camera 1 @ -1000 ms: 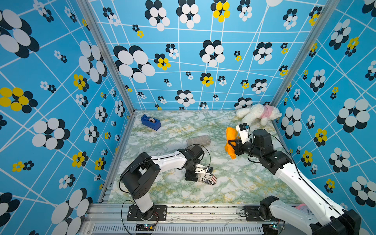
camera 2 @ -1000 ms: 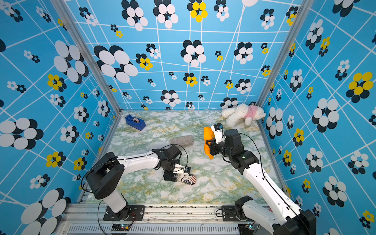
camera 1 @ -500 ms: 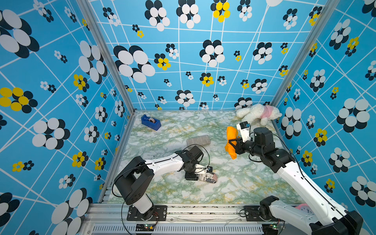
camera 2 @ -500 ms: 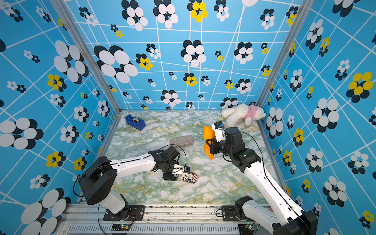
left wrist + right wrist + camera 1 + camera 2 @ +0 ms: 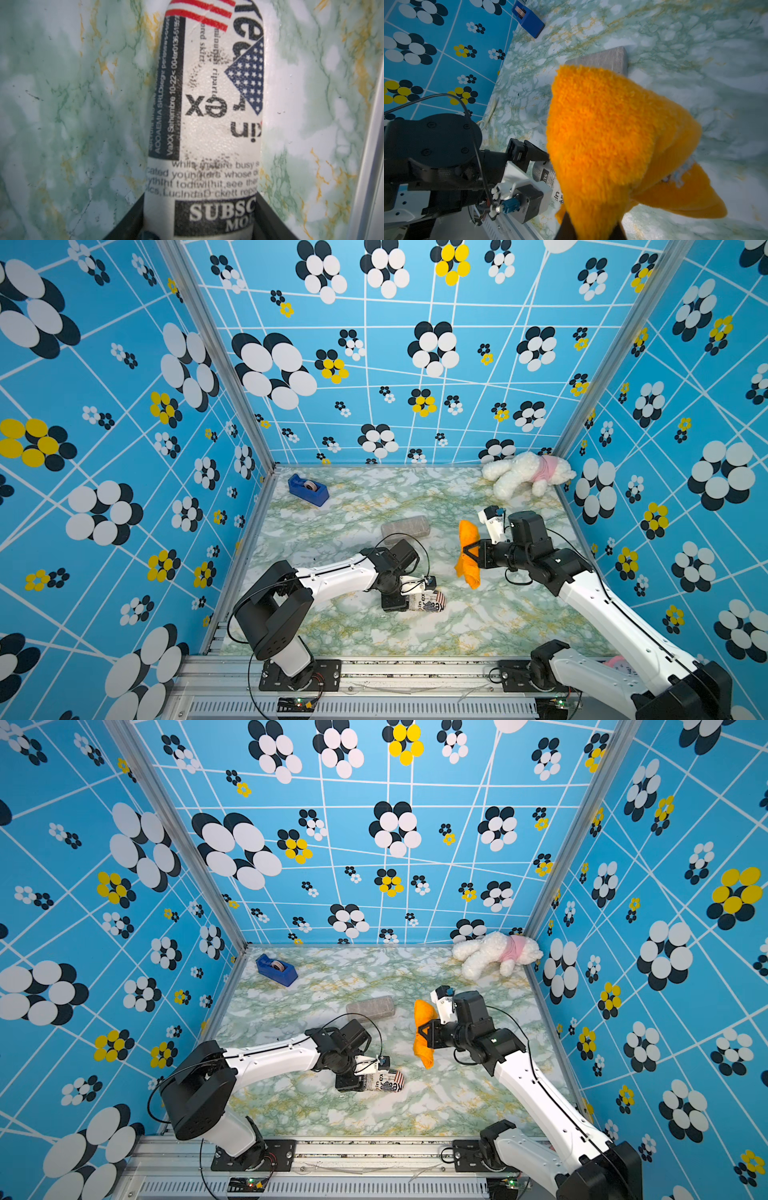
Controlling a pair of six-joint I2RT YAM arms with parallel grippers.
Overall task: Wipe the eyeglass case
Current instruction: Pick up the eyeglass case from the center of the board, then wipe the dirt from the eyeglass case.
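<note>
Robot lab cell: flower-patterned blue walls (image 5: 374, 364), marbled tabletop (image 5: 365, 506), aluminium rail (image 5: 415, 668).

The cloth (image 5: 612, 135) hides most of the case (image 5: 545, 176) and part of the grey block (image 5: 600, 57) in the right wrist view; the left wrist view crops the case.

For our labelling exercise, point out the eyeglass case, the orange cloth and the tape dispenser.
eyeglass case (image 5: 207, 124): left wrist view, printed top.
orange cloth (image 5: 602, 135): right wrist view, fluffy face.
tape dispenser (image 5: 316, 495): in a top view, blue body.
</note>
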